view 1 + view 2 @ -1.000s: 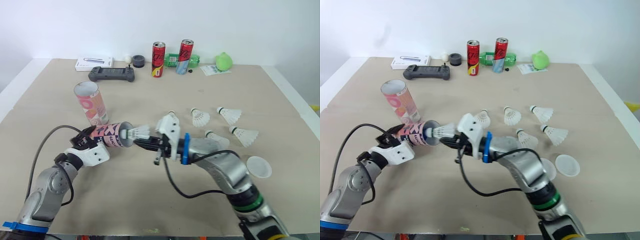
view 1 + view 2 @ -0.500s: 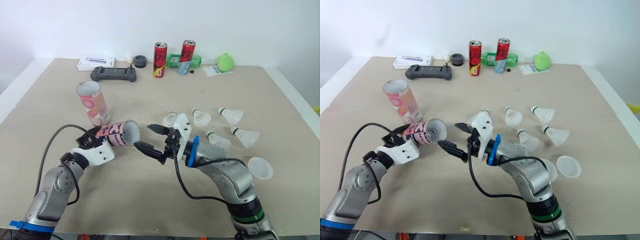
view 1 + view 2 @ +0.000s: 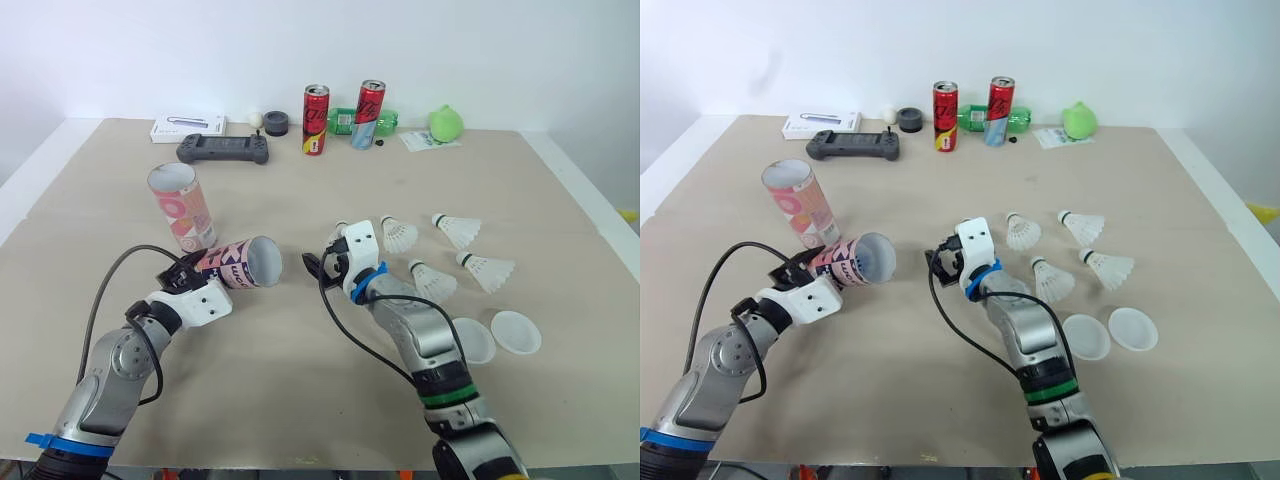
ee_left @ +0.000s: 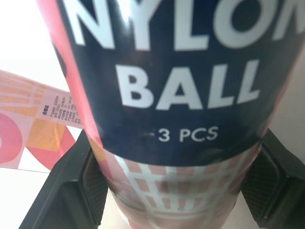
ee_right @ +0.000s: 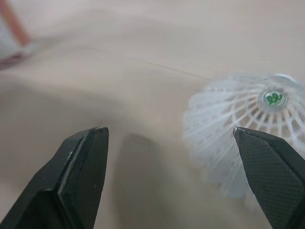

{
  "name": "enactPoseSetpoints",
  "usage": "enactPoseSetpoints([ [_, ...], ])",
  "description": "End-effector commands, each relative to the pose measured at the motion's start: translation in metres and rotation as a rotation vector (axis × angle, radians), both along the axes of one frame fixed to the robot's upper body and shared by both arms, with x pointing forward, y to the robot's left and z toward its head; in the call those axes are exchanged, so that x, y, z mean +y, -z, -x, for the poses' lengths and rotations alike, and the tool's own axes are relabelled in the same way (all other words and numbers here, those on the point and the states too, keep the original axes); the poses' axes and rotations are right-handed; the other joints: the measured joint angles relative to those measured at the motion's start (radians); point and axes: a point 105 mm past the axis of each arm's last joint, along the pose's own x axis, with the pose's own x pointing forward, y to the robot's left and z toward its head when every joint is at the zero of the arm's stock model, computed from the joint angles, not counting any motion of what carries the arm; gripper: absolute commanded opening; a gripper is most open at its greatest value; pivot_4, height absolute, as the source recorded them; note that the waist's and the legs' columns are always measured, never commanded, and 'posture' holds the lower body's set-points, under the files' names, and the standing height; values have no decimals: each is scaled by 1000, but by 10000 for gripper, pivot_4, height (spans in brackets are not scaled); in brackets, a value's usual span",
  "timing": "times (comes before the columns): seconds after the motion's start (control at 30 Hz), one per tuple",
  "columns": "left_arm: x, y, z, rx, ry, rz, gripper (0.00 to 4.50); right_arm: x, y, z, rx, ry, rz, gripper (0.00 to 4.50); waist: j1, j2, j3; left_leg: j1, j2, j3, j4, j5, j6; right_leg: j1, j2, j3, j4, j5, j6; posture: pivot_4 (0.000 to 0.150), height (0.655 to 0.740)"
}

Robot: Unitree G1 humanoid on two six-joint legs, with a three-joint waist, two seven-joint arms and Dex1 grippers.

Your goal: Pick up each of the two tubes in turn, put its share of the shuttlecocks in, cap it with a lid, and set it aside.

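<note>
Tube (image 3: pixel 240 266) clamped between left fingers (image 4: pixel 76 186); right fingers (image 5: pixel 81 167) apart and empty near a shuttlecock (image 5: pixel 248 124)

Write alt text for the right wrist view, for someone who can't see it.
The robot's right hand is open, its two black fingers spread wide above a beige tabletop. A white mesh-skirted shuttlecock with a green logo on its cork sits on the table close to one fingertip, not gripped.

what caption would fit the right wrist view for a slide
Right gripper, fingers open, facing a white shuttlecock on the tan table.
</note>
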Motion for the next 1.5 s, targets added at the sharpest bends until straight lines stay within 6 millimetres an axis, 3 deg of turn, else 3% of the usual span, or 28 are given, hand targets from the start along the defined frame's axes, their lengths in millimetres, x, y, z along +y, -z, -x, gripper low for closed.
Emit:
enactPoseSetpoints([
  [0.03, -2, -11, 0, -44, 7, 9, 31790, -4, -17, -11, -62, 50, -38, 44884, 0, 0, 0, 0, 0, 0, 0, 0, 0, 0, 0, 0, 0, 0, 0, 1500, 7400],
  [0.07, -2, -11, 0, -45, 8, 10, 31790, -5, -16, -13, -58, 68, -43, 44884, 0, 0, 0, 0, 0, 0, 0, 0, 0, 0, 0, 0, 0, 0, 0, 1500, 7400],
  [0.17, -3, -11, 0, -47, 7, 12, 31790, -9, -14, -16, -56, 101, -43, 36689, 0, 1, 1, 0, 0, 0, -1, 0, 0, 0, 0, 0, 0, 0, 0, 1500, 7400],
  [0.4, -3, -11, -1, -45, 5, 12, 31790, -6, -25, 1, -84, -10, -94, 957, 0, 3, 2, 0, 0, 0, -1, 0, 0, 0, 0, 0, 0, 0, 0, 1500, 7400],
  [0.43, -3, -11, -2, -44, 4, 11, 31790, -3, -32, 9, -107, -75, -99, 418, 0, 3, 2, -1, 0, 0, -1, 0, 0, 0, 0, 0, 0, 0, 0, 1500, 7400],
  [0.73, -3, -9, -6, -23, -11, 14, 31790, -11, -96, 79, -302, -546, -15, 418, 3, 8, 5, -2, 0, -2, 0, 0, 0, 0, 0, -1, 0, -1, 1, 1500, 7400],
  [0.87, -1, -7, -8, -10, -21, 12, 31790, -5, -97, 93, -310, -655, 106, 418, 1, 9, 5, -1, 0, -4, 0, 0, 0, 0, 1, -2, 0, -1, 2, 1500, 7400],
  [1.03, -4, -7, -10, -6, -19, 15, 31790, 18, -79, 97, -329, -699, 243, 418, 2, 9, 5, -1, 0, -5, 0, 1, 1, 0, 2, -2, 0, -3, 5, 1500, 7400],
  [1.1, -7, -7, -10, -6, -11, 18, 31790, 29, -75, 97, -335, -703, 239, 418, 3, 9, 5, -1, 0, -5, 0, 1, 1, 0, 2, -2, 0, -3, 5, 1500, 7400],
  [1.23, -9, -6, -10, -4, -2, 21, 31790, 43, -89, 102, -364, -710, 127, 418, 3, 9, 5, -2, 0, -5, 0, 1, 1, 0, 2, -2, 0, -1, 1, 1500, 7400],
  [1.27, -9, -6, -10, -4, -2, 21, 31790, 43, -91, 104, -360, -711, 101, 6594, 4, 9, 5, -2, 0, -6, 0, 1, 1, 0, 2, -2, 0, -1, 1, 1500, 7400],
  [1.33, -9, -6, -10, -3, 1, 21, 31790, 37, -92, 106, -345, -692, 57, 12315, 4, 9, 5, -2, 0, -6, 0, 1, 1, 0, 2, -3, 0, -1, 1, 1500, 7400],
  [1.37, -10, -5, -10, -3, 3, 21, 31790, 31, -93, 105, -336, -670, 34, 18000, 4, 8, 5, -2, 0, -6, 0, 1, 1, 0, 1, -3, 0, -1, 1, 1500, 7400],
  [1.5, -11, -5, -11, 0, 14, 22, 31790, -8, -86, 111, -276, -513, -35, 37670, 8, 8, 5, -3, 0, -8, 0, 1, 1, 1, 1, -5, 0, -2, 0, 1500, 7400],
])
